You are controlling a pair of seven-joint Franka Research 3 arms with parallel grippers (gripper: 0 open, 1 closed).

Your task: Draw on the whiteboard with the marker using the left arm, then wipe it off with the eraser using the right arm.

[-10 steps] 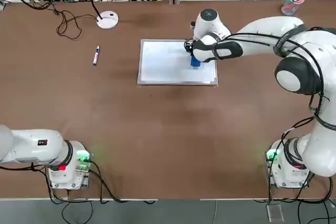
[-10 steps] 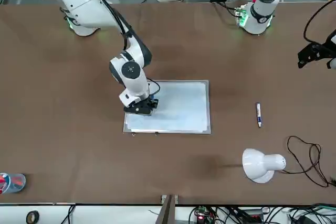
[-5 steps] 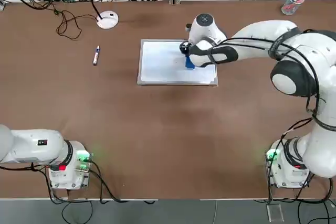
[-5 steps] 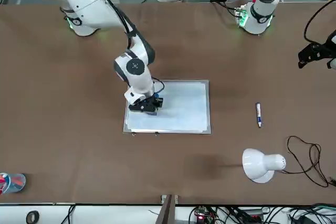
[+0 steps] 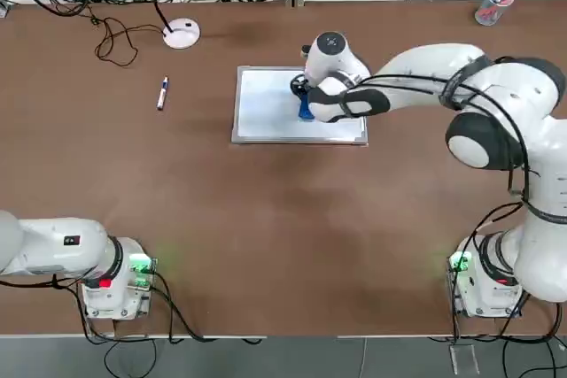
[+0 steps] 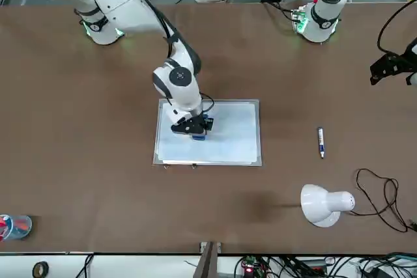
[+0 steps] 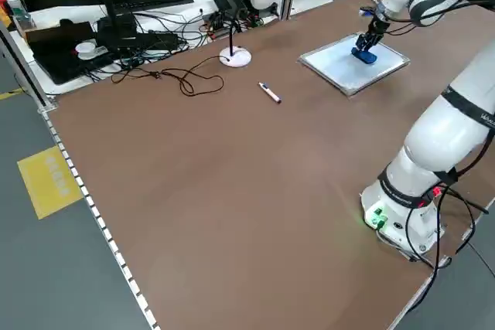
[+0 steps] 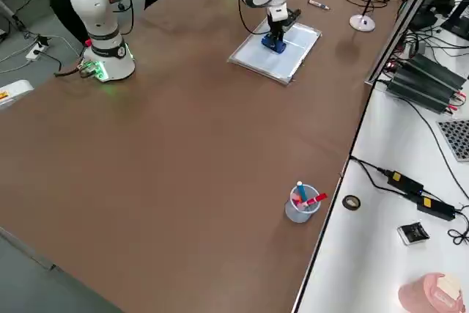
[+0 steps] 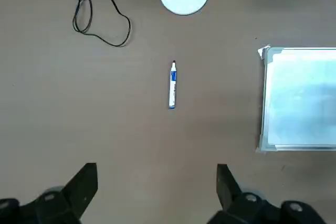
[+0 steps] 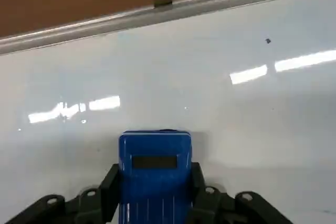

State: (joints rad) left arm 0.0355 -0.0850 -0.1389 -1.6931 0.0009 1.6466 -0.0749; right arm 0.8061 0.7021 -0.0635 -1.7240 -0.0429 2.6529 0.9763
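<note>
Whiteboard point(image 5: 266, 105), flat white rectangle with thin silver frame, lies on brown table point(image 5: 266, 236). Small blue block eraser point(image 5: 306, 109) sits pressed on the whiteboard's middle, clamped between the closed fingers of the right arm's black gripper point(image 6: 195, 132). Slim white-grey marker point(image 5: 162, 93) with dark cap lies on the table well left of the whiteboard, beside the white round lamp base point(image 5: 182, 34). Left gripper point(image 9: 157, 190) hangs above the table near the marker, fingers spread wide, holding nothing.
</note>
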